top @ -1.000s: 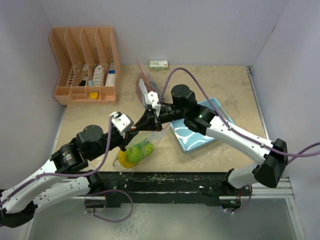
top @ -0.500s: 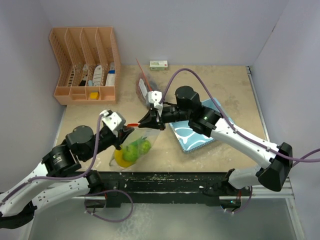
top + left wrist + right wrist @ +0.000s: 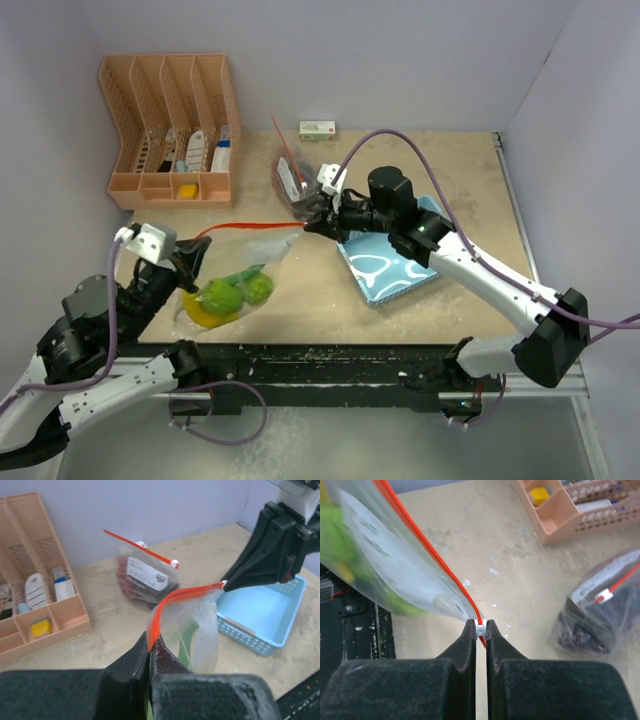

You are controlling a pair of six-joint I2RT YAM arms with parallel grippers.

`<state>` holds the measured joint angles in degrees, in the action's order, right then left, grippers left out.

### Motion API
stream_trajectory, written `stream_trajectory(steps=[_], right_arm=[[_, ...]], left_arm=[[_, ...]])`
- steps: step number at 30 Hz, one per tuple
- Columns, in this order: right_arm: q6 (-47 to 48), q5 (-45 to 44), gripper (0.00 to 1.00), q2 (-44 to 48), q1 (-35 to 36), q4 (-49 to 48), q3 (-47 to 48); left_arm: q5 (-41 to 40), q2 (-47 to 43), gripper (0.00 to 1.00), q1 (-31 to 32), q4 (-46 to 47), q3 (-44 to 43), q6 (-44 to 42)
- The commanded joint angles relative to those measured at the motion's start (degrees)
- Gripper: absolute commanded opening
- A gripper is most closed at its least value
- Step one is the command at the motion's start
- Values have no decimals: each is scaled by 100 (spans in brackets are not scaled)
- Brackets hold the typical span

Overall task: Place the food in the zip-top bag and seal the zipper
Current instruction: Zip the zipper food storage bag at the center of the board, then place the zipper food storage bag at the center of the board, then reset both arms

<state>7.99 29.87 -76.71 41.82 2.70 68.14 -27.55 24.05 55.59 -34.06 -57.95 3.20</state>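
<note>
The left gripper (image 3: 149, 647) is clamped on one end of the zipper (image 3: 250, 226); the right gripper (image 3: 480, 628) pinches the white slider (image 3: 480, 629) at the other end. The bag (image 3: 262, 252) hangs stretched between them, food (image 3: 232, 293) sagging in its low end by the left arm. Risk: that weight could drag the zipper from either pinch, or the slider could pop free, leaving the bag part open and food spilling
</note>
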Motion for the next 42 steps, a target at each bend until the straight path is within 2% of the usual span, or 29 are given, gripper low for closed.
stream_trajectory(steps=[1, 4, 5, 6, 8, 9, 10, 14, 15, 16, 17, 18, 19, 20, 25, 32, 42], right_arm=[[-213, -1293, 0, 160, -156, 227, -166], [-402, -2131, 0, 135, -206, 227, -158], [-439, -2254, 3, 137, -201, 216, -142], [-458, -2263, 17, 145, -213, 191, -129], [-550, -2112, 60, 190, -211, 67, -110], [-610, -2012, 85, 205, -212, -3, -102], [-690, -1942, 99, 216, -209, -54, -82], [-1083, -2137, 100, 21, -208, 6, 154], [-1213, -2266, 100, -62, -211, 60, 223], [-1320, -2357, 99, -169, -210, 126, 298], [-1440, -2436, 100, -279, -214, 207, 376], [-1600, -2525, 99, -395, -209, 296, 458], [-1775, -2628, 99, -528, -207, 416, 565], [-1940, -2725, 99, -645, -213, 552, 686], [-2289, -2992, 99, -1221, -209, 1330, 1231], [-2338, -3305, 99, -1169, -210, 1100, 1063], [-2317, -3694, 99, -896, -217, 942, 851]], left_arm=[[-1257, -275, 0, 4, 321, -315, -272], [-1292, -266, 0, -1, 328, -309, -336], [-1259, -236, 0, 4, 333, -293, -321], [-1208, -190, 0, 4, 361, -256, -285], [-1094, -31, 0, -2, 483, -161, -188], [-1034, 87, 0, 3, 552, -107, -103], [-972, 234, 0, 0, 635, -49, -1], [-791, 1018, 3, 4, 1366, 221, 327], [-903, 1241, 5, -4, 1621, 259, 434], [-1044, 1463, 12, -1, 1891, 287, 527], [-1167, 1655, 28, 2, 2217, 311, 540], [-1270, 1847, 51, -4, 2498, 308, 522], [-1353, 2019, 85, -11, 2705, 279, 504], [-1366, 2195, 100, -5, 2865, 199, 429], [-1063, 2776, 99, -119, 2678, -409, 261], [-38, 2591, 99, -752, 2466, -300, 604], [26, 2634, 99, -1006, 2087, -209, 798]])
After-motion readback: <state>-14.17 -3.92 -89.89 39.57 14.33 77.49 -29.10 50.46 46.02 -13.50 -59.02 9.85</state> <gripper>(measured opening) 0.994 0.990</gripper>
